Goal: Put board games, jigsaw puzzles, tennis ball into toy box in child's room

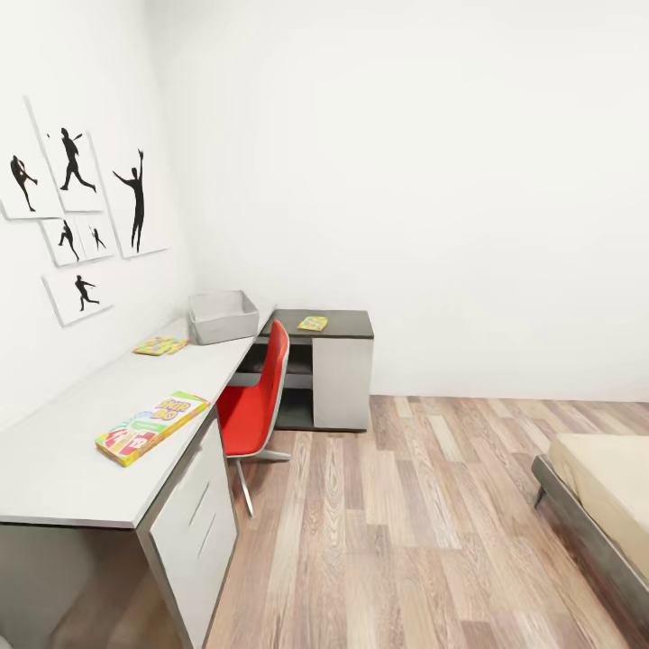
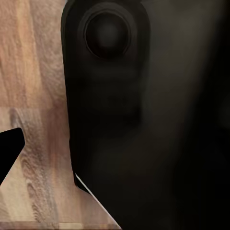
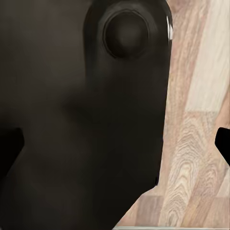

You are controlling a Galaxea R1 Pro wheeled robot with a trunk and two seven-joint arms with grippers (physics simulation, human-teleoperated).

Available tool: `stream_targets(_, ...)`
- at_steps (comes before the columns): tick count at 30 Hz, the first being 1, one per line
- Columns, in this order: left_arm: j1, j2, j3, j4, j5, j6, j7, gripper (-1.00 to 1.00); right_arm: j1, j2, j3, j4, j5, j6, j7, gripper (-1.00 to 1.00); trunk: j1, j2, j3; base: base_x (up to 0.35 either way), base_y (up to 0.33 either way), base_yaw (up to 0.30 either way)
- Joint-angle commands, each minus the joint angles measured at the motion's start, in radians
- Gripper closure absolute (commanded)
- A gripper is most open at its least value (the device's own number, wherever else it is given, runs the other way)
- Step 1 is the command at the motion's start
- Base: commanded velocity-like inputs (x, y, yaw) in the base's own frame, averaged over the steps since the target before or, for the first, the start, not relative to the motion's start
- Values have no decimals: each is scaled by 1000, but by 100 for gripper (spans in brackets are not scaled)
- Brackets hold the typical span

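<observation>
red chair (image 1: 254,406), wood floor (image 1: 406,532) — silhouette wall prints (image 1: 77,212)

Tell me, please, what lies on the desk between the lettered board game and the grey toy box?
In the head view, one jigsaw puzzle lies between the board game and the toy box, near the wall; otherwise the table top there is bare.

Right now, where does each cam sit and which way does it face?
Head: high on the robot, facing forward and down at the table, toy box, red chair, bed; no arms in frame.
Left wrist: near the left gripper, facing the wood floor; a dark robot part blocks most.
Right wrist: same, floor beside a dark part.
Shared: all show floor.
</observation>
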Motion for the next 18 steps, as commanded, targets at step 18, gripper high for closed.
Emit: stream_targets(18, 4, -8, -64, -20, -33, -8, -3, -100, -1, 78, -12, 2, -15, 2, -6, -100, -23, 42, 18, 0, 0, 0)
